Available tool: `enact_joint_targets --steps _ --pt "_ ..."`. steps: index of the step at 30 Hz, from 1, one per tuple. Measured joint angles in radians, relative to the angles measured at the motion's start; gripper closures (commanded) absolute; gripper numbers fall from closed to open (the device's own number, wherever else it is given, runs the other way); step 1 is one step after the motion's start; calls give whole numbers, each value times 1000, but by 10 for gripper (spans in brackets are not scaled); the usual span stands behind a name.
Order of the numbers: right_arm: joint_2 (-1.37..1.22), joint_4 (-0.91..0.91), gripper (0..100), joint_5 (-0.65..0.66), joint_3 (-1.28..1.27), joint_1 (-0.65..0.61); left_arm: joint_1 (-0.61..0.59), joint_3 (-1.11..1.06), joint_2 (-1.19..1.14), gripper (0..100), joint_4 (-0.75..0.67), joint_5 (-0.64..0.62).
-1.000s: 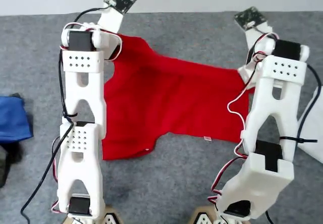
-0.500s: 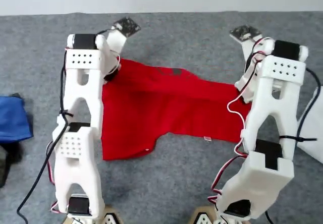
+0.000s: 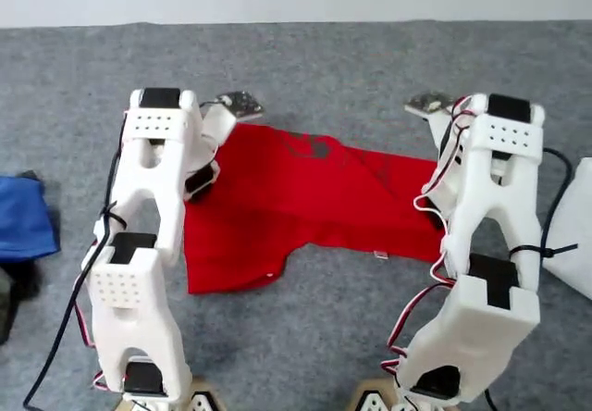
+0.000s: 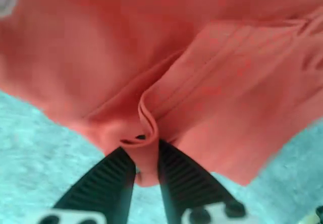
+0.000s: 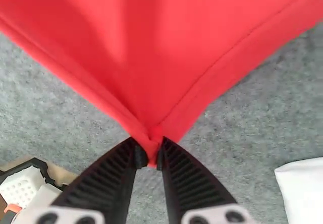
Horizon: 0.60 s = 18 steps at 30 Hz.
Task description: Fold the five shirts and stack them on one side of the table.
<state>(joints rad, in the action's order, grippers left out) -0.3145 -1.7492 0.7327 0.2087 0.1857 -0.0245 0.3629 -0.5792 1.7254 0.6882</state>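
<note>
At opposite ends of the red shirt (image 3: 314, 198), left gripper (image 4: 146, 158) and right gripper (image 5: 149, 156) each pinched its bunched cloth.

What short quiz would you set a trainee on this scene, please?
1. True or false: the left tool is shut on the red fabric shirt.
2. What does the right tool pinch? A) a corner of the red shirt B) a green towel C) nothing
3. Fill in: the fabric piece lying beside the right arm is ____.
Key: 1 true; 2 A; 3 white.
</note>
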Motion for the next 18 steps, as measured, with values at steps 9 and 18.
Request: enact_joint_targets --steps 9,18 --pt "0 9 984 3 -23 0 0 -89 20 983 0 0" --pt "0 5 788 3 -23 2 -2 -112 26 860 0 0"
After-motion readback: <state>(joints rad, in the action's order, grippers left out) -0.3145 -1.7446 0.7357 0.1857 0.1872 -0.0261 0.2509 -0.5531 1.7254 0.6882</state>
